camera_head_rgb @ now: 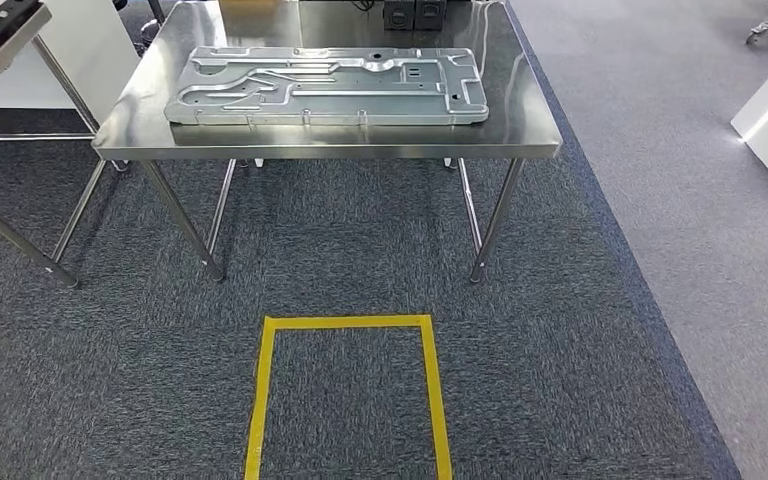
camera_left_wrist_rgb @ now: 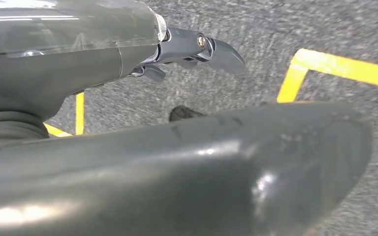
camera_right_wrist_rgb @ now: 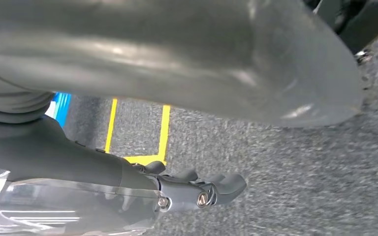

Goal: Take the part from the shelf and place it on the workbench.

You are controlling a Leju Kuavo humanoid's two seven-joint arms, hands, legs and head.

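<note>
Yellow tape outline [camera_head_rgb: 348,322] on grey carpet [camera_head_rgb: 580,330]

Part [camera_head_rgb: 326,86] flat on workbench [camera_head_rgb: 520,125], taped floor square [camera_head_rgb: 348,390] before it, second table [camera_head_rgb: 0,30] left

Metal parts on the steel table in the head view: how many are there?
1. A single large flat metal part lies on the steel table, spanning most of its width. Dark objects at the table's far edge are cut off, so more may be hidden.
</note>
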